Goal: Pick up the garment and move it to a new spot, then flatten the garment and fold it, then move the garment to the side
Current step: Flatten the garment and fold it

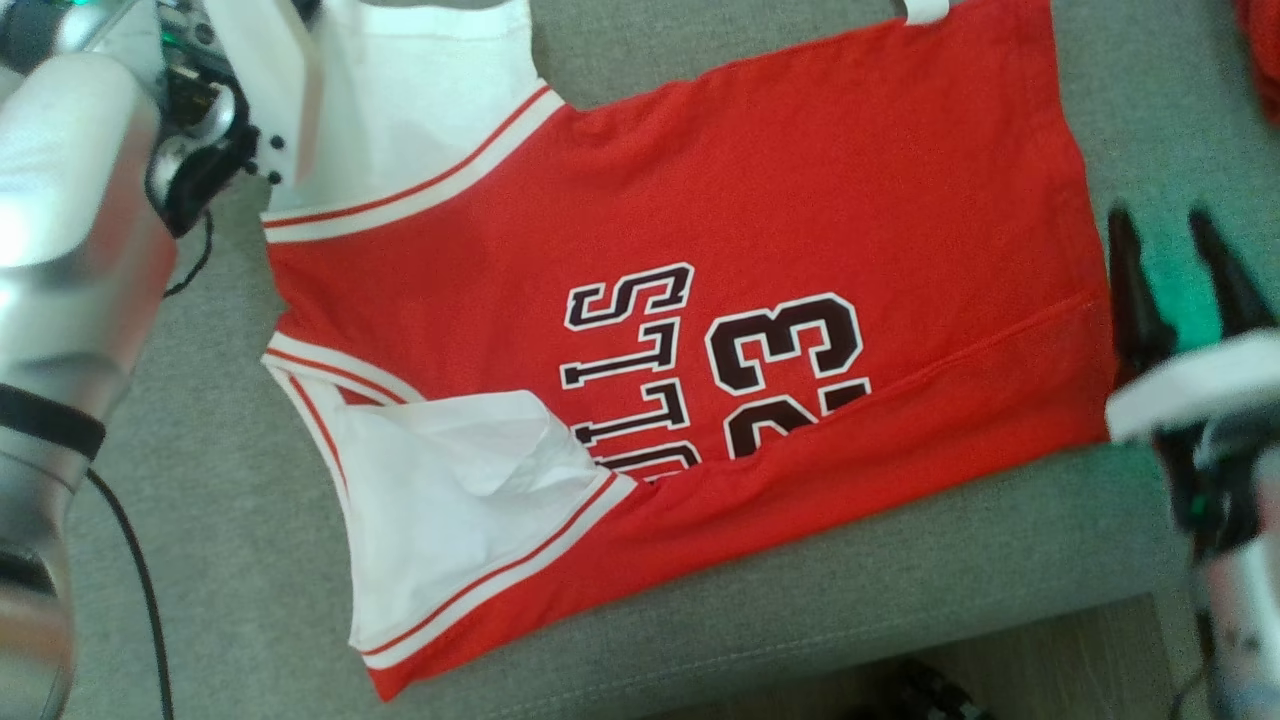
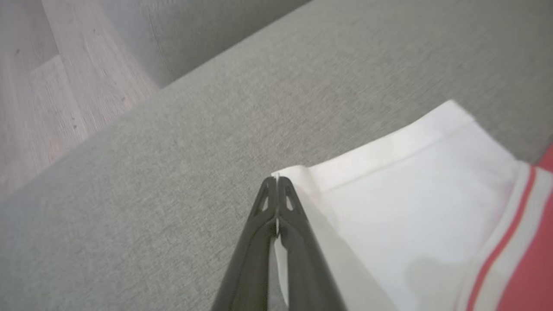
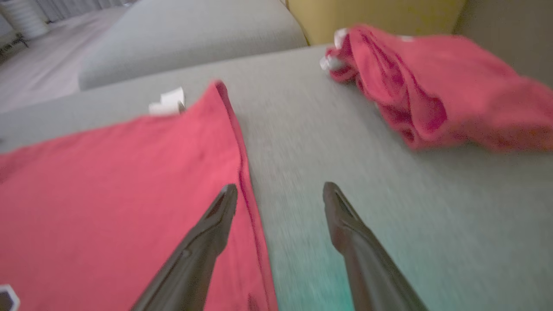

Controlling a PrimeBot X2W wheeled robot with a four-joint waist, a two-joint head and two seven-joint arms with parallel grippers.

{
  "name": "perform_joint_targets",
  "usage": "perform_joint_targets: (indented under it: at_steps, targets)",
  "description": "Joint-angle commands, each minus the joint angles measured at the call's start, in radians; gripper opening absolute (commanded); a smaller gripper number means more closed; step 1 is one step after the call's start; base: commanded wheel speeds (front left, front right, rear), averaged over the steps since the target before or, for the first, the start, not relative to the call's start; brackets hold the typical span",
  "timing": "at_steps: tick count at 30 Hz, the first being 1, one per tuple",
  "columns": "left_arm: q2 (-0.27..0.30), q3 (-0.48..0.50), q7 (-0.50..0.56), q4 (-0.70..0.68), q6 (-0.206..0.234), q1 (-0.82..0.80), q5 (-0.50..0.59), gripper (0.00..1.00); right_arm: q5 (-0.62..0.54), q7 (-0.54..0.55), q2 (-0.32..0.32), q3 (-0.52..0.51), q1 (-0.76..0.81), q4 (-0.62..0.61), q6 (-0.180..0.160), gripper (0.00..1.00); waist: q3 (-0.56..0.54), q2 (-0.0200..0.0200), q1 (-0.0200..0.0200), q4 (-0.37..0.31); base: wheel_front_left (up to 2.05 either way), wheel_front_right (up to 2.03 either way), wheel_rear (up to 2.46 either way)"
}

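- one flat red fabric jersey (image 1: 800, 200) with black-and-white lettering.
- two white sleeve panels on it: the far sleeve panel (image 1: 420, 110) and the near sleeve panel (image 1: 440, 520).
- one small white tag (image 1: 925, 8) at its hem.
- one crumpled red cloth heap (image 3: 432, 95), well apart from the jersey.
- one grey woven-fabric cushion (image 1: 800, 600) under both.
- two grippers, the left gripper (image 2: 276, 183) and the right gripper (image 3: 280, 189), each with two long dark fingers, four in all.

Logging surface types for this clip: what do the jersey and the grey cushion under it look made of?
Jersey: thin knit fabric, likely cotton or polyester, matte; it creases and folds softly. Cushion: grey woven upholstery, matte, with visible fine weave.
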Motion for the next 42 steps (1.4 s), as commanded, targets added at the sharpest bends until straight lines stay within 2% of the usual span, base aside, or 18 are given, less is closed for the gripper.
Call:
perform_joint_targets:
  at_steps: [1, 6, 14, 23, 35, 40, 41, 42]
  targets:
    - [0.046, 0.007, -0.038, -0.039, 0.001, -0.03, -0.013, 0.0, 0.0, 0.022, -0.039, 0.024, -0.077, -0.042, 0.007, 1.0, -0.026, 0.0, 0.0, 0.011, 0.0, 0.0, 0.0]
    - [0.037, -0.037, -0.085, -0.065, 0.001, -0.015, -0.046, 0.0, -0.006, 0.127, -0.042, 0.057, -0.196, 0.0, 0.007, 1.0, -0.064, 0.0, 0.0, 0.037, 0.0, 0.0, 0.0]
    - [0.032, -0.137, -0.123, -0.144, 0.001, -0.03, -0.098, 0.0, -0.043, 0.295, -0.068, 0.108, -0.4, 0.225, 0.007, 1.0, -0.107, 0.0, 0.0, 0.104, 0.0, 0.0, 0.0]
    - [0.046, -0.203, -0.128, -0.222, 0.001, -0.06, -0.164, 0.0, -0.021, 0.319, -0.075, 0.151, -0.546, 0.442, 0.007, 1.0, -0.094, 0.0, 0.0, 0.143, 0.0, 0.0, 0.0]
    - [0.061, -0.254, -0.159, -0.21, 0.001, -0.088, -0.204, 0.0, 0.027, 0.284, -0.073, 0.221, -0.639, 0.57, 0.007, 1.0, -0.087, 0.0, 0.0, 0.152, 0.0, 0.0, 0.0]
    - [0.058, -0.277, -0.174, -0.192, 0.001, -0.102, -0.221, 0.0, 0.021, 0.278, -0.087, 0.231, -0.667, 0.623, 0.007, 0.82, -0.085, 0.0, 0.0, 0.159, 0.0, 0.0, 0.0]
    - [0.059, -0.281, -0.177, -0.19, 0.001, -0.104, -0.223, 0.0, 0.019, 0.277, -0.089, 0.23, -0.671, 0.631, 0.007, 0.74, -0.084, 0.0, 0.0, 0.16, 0.0, 0.0, 0.0]
    - [0.059, -0.286, -0.18, -0.188, 0.001, -0.106, -0.225, 0.0, 0.017, 0.274, -0.091, 0.229, -0.676, 0.639, 0.007, 0.61, -0.084, 0.0, 0.0, 0.161, 0.0, 0.0, 0.0]
